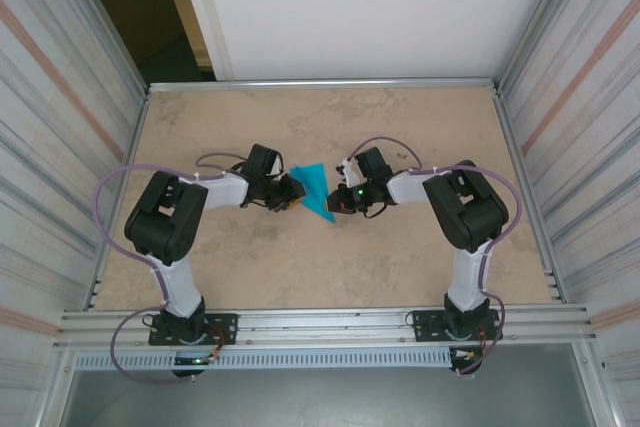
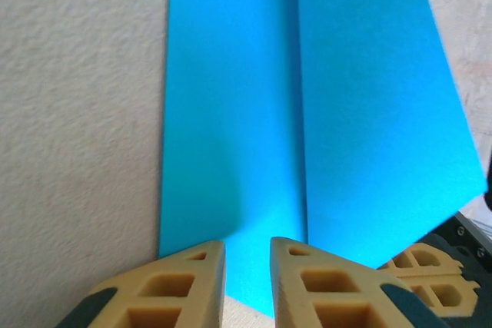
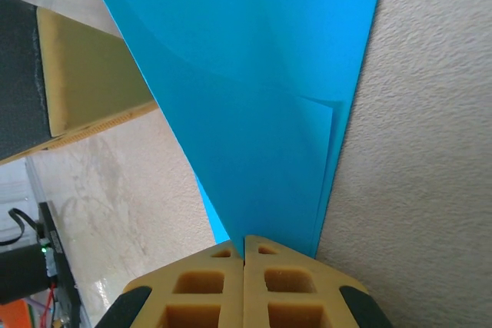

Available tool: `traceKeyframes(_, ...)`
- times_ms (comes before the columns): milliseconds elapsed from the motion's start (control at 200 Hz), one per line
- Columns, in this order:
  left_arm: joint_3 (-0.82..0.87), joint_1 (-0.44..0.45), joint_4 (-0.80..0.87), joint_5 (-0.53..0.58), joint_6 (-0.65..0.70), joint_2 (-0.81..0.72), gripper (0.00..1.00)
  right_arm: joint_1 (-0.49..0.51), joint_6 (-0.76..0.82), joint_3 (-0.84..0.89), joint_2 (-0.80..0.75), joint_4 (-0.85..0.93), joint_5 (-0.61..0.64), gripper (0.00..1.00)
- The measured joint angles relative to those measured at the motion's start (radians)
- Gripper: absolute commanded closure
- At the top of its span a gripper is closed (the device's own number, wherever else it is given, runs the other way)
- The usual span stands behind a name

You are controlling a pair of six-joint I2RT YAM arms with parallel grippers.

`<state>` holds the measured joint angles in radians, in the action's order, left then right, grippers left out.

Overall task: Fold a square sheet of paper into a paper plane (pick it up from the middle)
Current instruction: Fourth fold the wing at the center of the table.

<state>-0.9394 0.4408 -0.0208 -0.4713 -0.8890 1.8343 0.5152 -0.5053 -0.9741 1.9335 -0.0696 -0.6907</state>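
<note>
While the right gripper (image 3: 244,247) is pressed together on the narrow tip of the paper plane (image 3: 254,113), the left gripper (image 2: 247,259) stands slightly apart at the plane's near edge and clamps nothing. The centre crease runs up the left wrist frame from the finger (image 2: 307,274) on the right. In the overhead view the plane sits centre frame over the desk (image 1: 400,127), between both grippers, with its long axis slanting from upper left to lower right. Both arms are about equally near. Count: one paper plane, two grippers.
</note>
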Motion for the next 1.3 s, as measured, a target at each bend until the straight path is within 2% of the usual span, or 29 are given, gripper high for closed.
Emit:
traceKeyframes(185,0.02,0.016,-0.064,-0.019,0.03,0.0,0.66,-0.01,-0.02,0.005,0.014,-0.018,-0.026,0.98)
traceKeyframes(636,0.033,0.026,-0.133,-0.035,0.092,0.0,0.57,-0.032,-0.063,0.023,0.03,-0.072,-0.081,0.98)
traceKeyframes(1298,-0.042,0.037,-0.087,-0.024,0.145,0.045,0.58,-0.034,-0.063,0.027,0.035,-0.087,-0.1,0.98)
